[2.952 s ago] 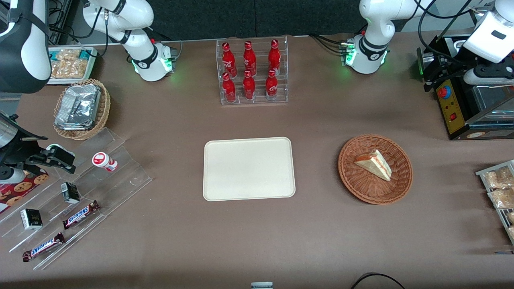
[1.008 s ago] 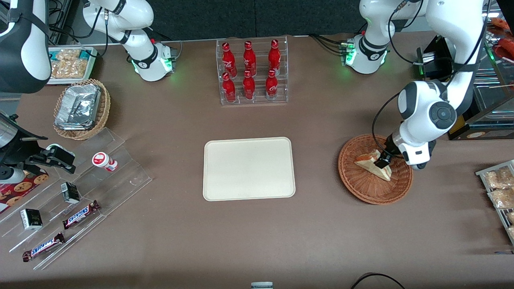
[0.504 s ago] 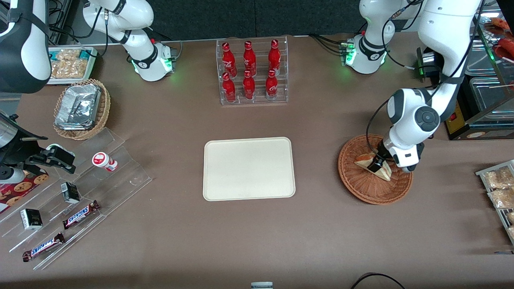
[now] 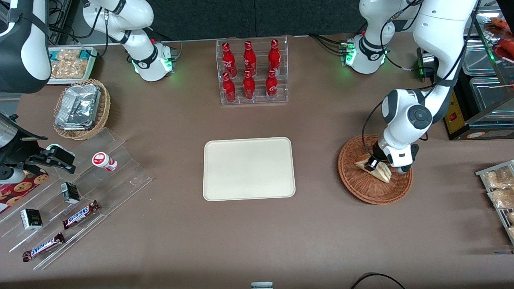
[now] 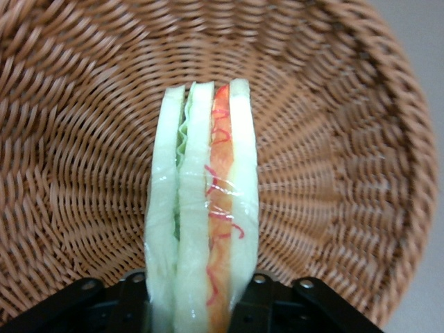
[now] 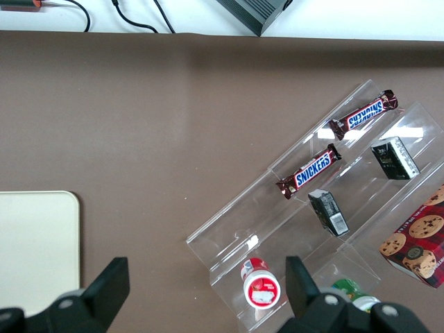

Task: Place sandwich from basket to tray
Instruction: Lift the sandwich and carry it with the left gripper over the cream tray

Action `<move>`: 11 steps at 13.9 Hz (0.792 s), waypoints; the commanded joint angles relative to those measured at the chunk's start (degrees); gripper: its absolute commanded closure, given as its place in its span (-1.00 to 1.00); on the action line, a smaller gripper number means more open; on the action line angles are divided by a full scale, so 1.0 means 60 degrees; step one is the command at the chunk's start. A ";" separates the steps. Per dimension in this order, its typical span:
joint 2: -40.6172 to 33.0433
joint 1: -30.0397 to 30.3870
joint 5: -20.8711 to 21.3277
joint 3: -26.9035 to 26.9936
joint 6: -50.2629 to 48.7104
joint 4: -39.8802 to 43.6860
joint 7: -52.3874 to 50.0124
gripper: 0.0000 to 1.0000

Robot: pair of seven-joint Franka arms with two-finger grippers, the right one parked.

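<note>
The sandwich (image 4: 377,168) lies in the basket (image 4: 363,190), at about the basket's centre as the front camera sees it, with the left arm's gripper (image 4: 373,163) down on it. Three seconds ago the arm was folded up at the working arm's end of the tabletop (image 4: 257,233) and the sandwich lay uncovered; a second ago the gripper had reached it, and since then the wrist has slid a little toward the tray (image 4: 249,168) while the sandwich has kept its place and heading.

In the wrist view the sandwich (image 5: 202,208) stands on edge in clear wrap: three pale bread slices, green leaf between the first two, red-orange filling between the next two. Its near end sits between the black fingers (image 5: 260,302), which lie close against its two outer slices; whether they press it or only flank it cannot be told. The woven basket (image 5: 347,139) surrounds it on all sides.

The tray rests bare on the tabletop, well apart from the basket at roughly 9 o'clock of it in the front view.
</note>
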 commanded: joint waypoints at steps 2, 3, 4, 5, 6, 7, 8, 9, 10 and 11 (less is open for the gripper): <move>-0.1452 -0.0089 0.0045 -0.0372 -0.1513 0.0209 0.1568 0.99; -0.1673 -0.0075 0.0031 -0.0695 -0.2084 0.0486 0.1702 0.98; -0.1718 -0.0089 0.0031 -0.0930 -0.2916 0.1098 0.1646 0.98; -0.1675 -0.0089 0.0031 -0.1310 -0.3765 0.1728 0.1616 0.98; -0.1602 -0.0089 0.0031 -0.1821 -0.4470 0.2387 0.1616 0.98; -0.1370 -0.0089 0.0103 -0.2363 -0.4869 0.3031 0.1616 0.98; -0.1179 -0.0104 0.0292 -0.2963 -0.5206 0.3603 0.1601 0.98; -0.0742 -0.0104 0.0802 -0.3476 -0.5427 0.4189 0.1499 0.98; -0.0128 -0.0104 0.1256 -0.4119 -0.5690 0.4790 0.0962 0.96; 0.0414 -0.0104 0.1667 -0.4749 -0.5736 0.5173 0.0202 0.93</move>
